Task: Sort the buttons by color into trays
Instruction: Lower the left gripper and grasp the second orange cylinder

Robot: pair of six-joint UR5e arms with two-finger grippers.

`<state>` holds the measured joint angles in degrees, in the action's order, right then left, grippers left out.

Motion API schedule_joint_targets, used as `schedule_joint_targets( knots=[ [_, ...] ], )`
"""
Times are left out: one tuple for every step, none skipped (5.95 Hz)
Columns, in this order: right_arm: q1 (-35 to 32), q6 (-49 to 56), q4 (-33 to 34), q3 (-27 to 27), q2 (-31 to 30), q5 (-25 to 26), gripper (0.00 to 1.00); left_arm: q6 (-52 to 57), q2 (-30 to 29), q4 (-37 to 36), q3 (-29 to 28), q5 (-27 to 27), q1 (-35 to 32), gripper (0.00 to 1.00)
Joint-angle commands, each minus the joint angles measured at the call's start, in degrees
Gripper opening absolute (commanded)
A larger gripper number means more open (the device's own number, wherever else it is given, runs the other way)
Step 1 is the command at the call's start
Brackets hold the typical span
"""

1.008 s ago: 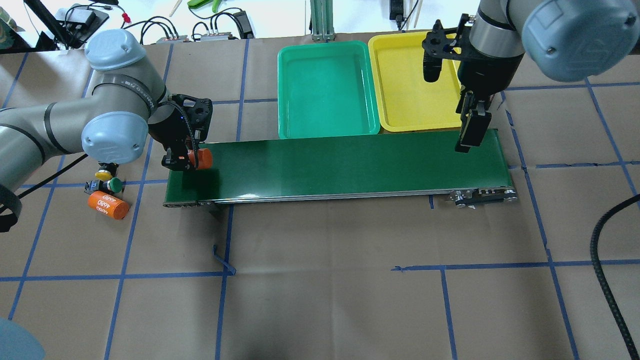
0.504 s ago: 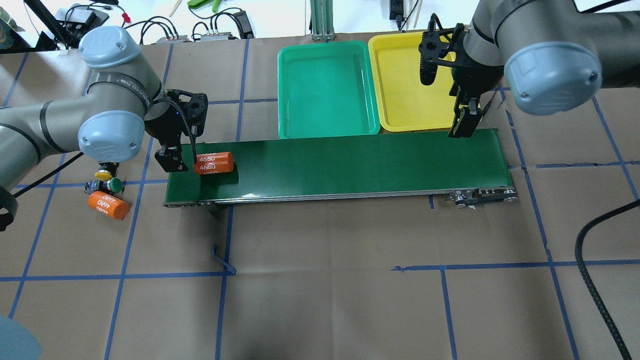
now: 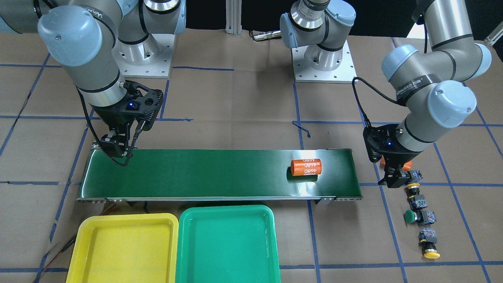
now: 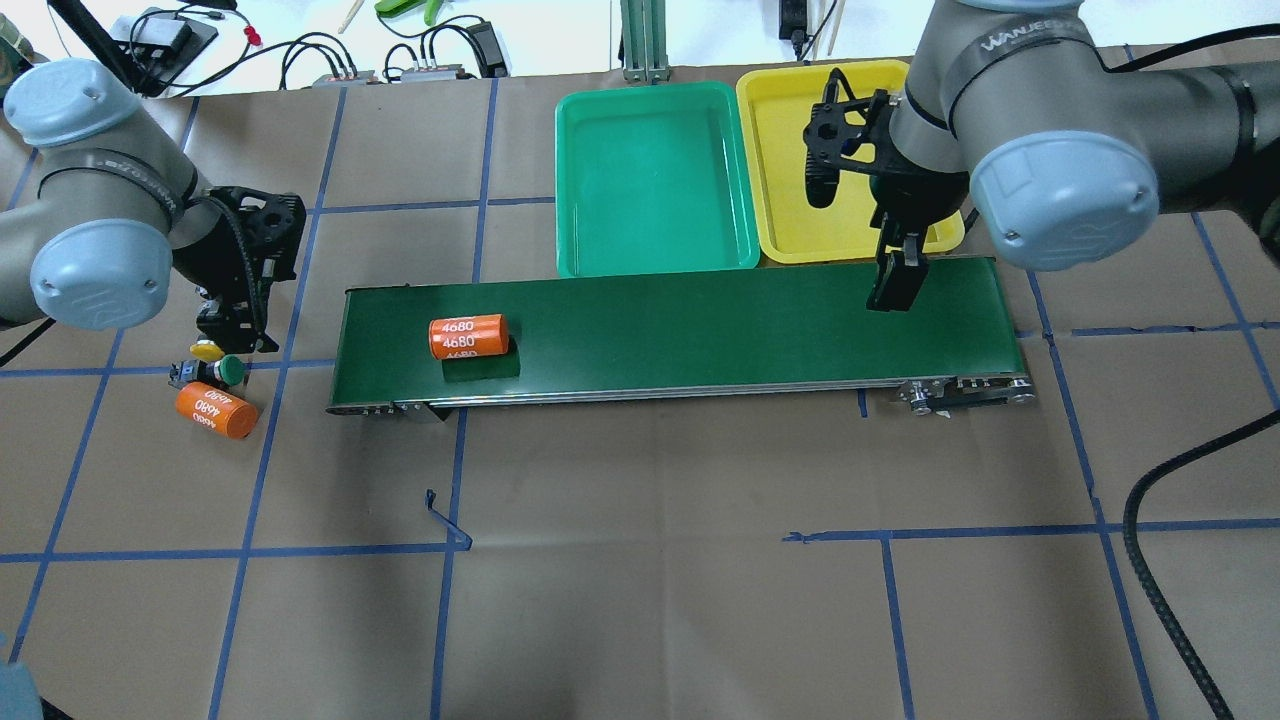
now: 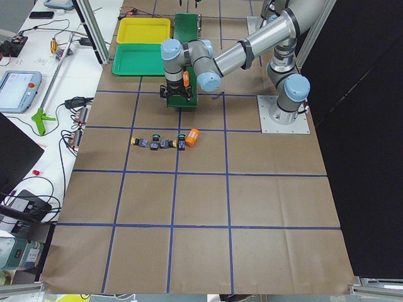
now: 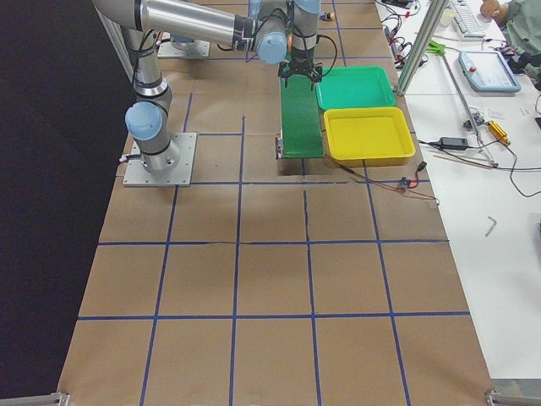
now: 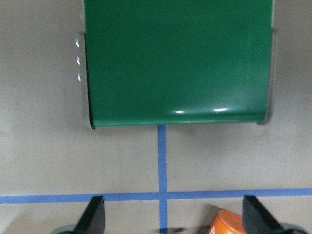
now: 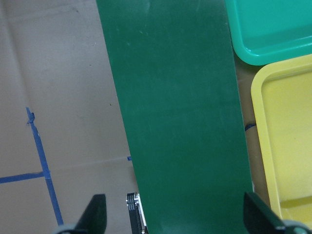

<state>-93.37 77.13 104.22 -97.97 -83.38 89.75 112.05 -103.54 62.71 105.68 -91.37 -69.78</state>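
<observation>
The table (image 4: 650, 600) is covered in brown paper with a grid of blue tape. Across it lies a long dark-green belt (image 3: 196, 173). On the belt's far side from the robot, touching each other, sit the yellow tray (image 3: 122, 251) and the green tray (image 3: 228, 243).

The right gripper (image 3: 116, 148) hovers over the belt end nearest the yellow tray; its wrist view shows the jaws spread wide with nothing between them. The left gripper (image 3: 396, 180) hangs off the other end of the belt, also spread and holding nothing.

An orange cylinder (image 3: 306, 167) printed "4680" in white lies on its side on the belt, near the left gripper's end. A second cylinder (image 4: 216, 410), also marked "4680", lies on the paper.

The four buttons (image 3: 417, 202) lie in a row on the paper beside the left gripper, well apart from both trays. Two yellow caps and two green caps show. White lettering on the arms is too small to read.
</observation>
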Motion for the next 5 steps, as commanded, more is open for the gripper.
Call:
schedule_joint_targets(
  knots=[
    [-0.8, 4.1, -2.2, 1.7, -0.2, 0.1, 1.00, 10.1, 0.4, -1.7, 5.0, -0.1, 6.4, 0.99],
    [-0.5, 7.0, -10.5, 4.8, -0.1, 0.1, 1.00, 12.7, 0.4, -6.8, 8.6, -2.8, 7.4, 0.99],
    [-0.5, 9.1, -11.6, 5.1, 0.0, 0.1, 1.00, 15.5, 0.4, -10.5, 12.3, -4.1, 10.1, 0.99],
    [-0.6, 8.9, -11.3, 4.8, -0.1, 0.1, 1.00, 18.1, -0.7, -11.5, 13.5, -4.1, 12.8, 0.99],
    [-0.6, 8.5, -12.0, 4.9, -0.2, 0.4, 1.00, 18.3, -2.0, -13.8, 13.4, -3.6, 12.2, 0.99]
  ],
)
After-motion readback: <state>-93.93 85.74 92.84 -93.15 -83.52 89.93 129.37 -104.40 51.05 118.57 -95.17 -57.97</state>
